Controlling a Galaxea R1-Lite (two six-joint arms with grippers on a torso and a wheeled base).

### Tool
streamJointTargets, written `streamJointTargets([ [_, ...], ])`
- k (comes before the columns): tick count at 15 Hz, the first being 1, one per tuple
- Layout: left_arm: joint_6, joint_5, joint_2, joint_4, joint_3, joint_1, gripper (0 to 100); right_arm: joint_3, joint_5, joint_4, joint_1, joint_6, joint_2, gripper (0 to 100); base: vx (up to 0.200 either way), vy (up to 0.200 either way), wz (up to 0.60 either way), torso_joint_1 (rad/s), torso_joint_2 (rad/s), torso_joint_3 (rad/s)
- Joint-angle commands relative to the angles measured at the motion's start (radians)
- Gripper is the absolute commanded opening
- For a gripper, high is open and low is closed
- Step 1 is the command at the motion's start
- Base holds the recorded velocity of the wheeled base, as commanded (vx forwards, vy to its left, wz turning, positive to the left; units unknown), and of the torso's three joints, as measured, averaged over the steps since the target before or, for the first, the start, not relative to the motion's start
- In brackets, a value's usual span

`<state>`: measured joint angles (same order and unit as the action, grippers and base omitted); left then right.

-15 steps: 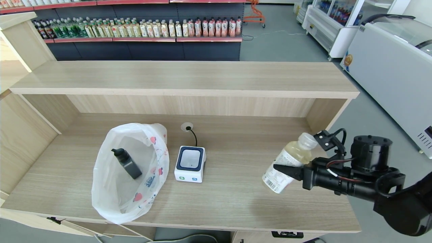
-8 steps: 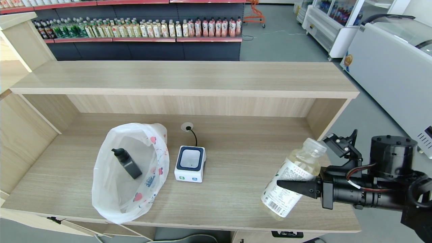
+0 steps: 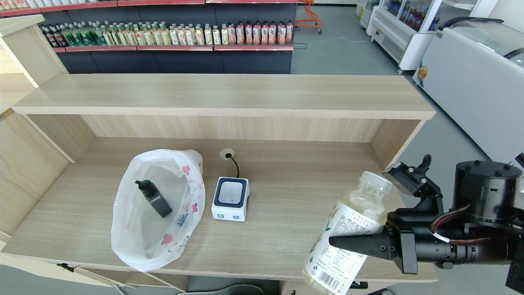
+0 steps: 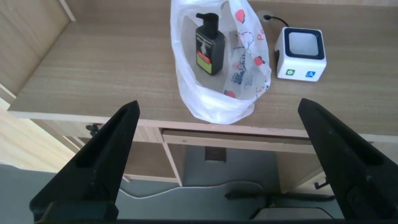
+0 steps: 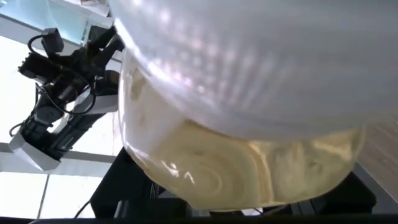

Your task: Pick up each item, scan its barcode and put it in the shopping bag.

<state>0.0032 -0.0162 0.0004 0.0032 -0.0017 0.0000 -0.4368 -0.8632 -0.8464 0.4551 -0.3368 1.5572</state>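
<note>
right gripper [image 3: 351, 239]: clamped on the bottle's middle; above the worktop's [image 3: 286, 196] near-right corner
bottle [image 3: 346, 215]: clear, pale yellow liquid, white label; tilted, cap up and away, barcoded base low past the front edge; well right of the scanner
left gripper [image 4: 217, 165]: fingers spread wide, nothing between them; off the front edge, before the bag
shopping bag [image 3: 123, 223]: white, heart print; lying open just left of the scanner
black pump bottle [image 3: 154, 199]: inside the bag
scanner [image 3: 230, 198]: white box, window up; cable to the grommet behind
</note>
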Motion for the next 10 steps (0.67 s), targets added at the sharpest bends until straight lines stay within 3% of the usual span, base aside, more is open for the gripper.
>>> streamJointTargets([
  [1, 0.000, -0.001, 0.000, 0.000, 0.000, 0.000, 100, 0.003, 0.001, 0.016, 0.014, -0.001, -0.020, 0, 0.000, 0.000, 0.00, 0.000, 0.00, 0.000],
  [10, 0.000, -0.001, 0.000, 0.000, 0.000, 0.000, 100, 0.004, 0.006, 0.121, 0.034, -0.001, -0.057, 0, 0.000, 0.000, 0.00, 0.000, 0.00, 0.000],
])
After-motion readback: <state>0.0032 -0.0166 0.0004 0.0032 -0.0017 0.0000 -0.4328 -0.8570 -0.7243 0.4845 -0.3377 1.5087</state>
